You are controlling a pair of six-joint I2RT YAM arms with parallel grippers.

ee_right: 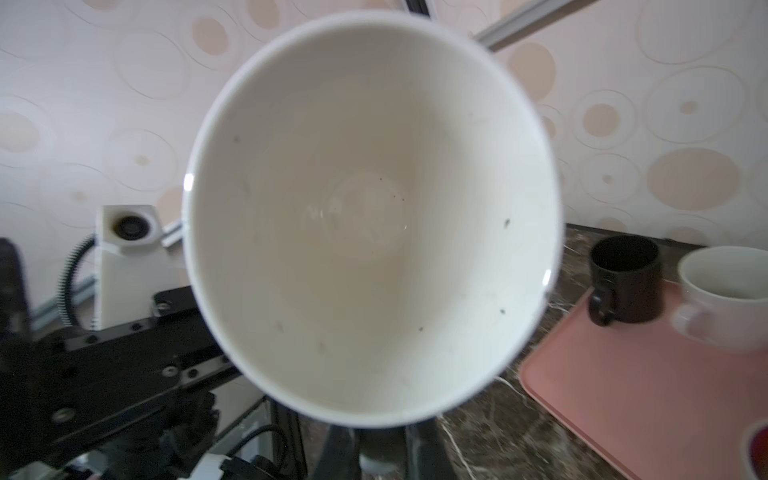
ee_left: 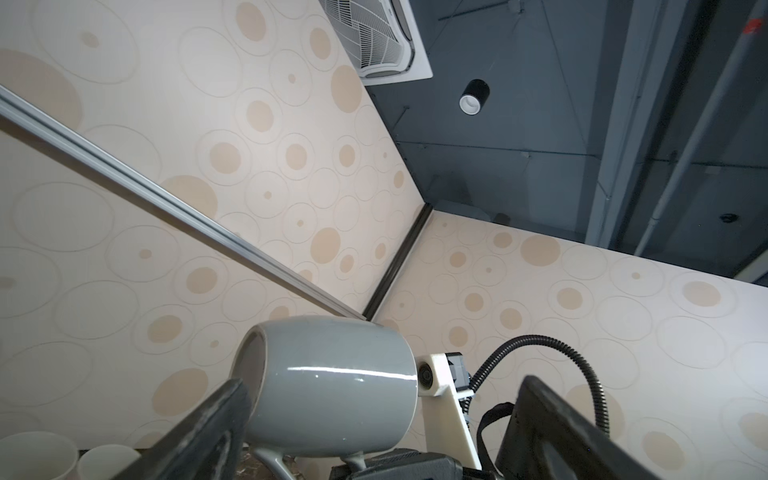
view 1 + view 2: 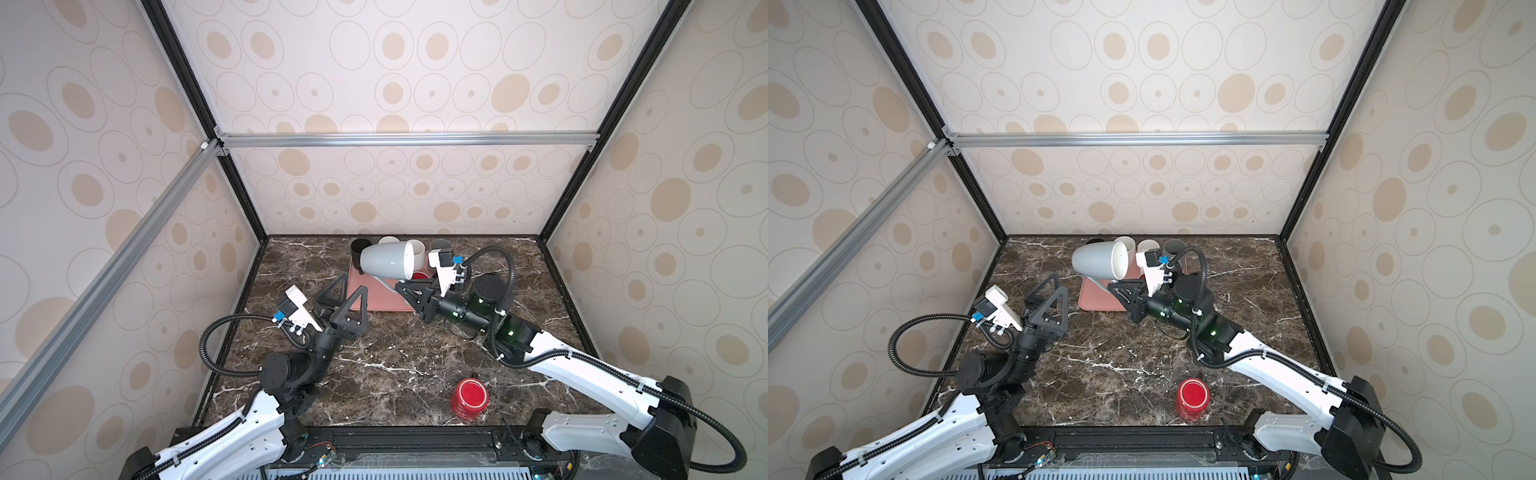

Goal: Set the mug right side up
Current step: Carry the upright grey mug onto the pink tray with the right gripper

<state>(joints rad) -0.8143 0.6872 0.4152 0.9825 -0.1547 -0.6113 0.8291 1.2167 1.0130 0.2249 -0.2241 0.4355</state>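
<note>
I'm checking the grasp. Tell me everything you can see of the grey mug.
The grey mug is glossy and looks ceramic, grey outside, white inside with a few dark specks. It hangs on its side in the air near the pink tray, mouth toward the right, handle underneath, pinched by the shut right gripper. The open left gripper stands clear.

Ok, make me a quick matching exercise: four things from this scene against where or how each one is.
1 grey mug
2 red cup
3 black mug
4 left gripper

A open, empty
B alone at the front
C on its side, held by the right gripper
D upright at the back

Pairs: 1-C, 2-B, 3-D, 4-A
</note>
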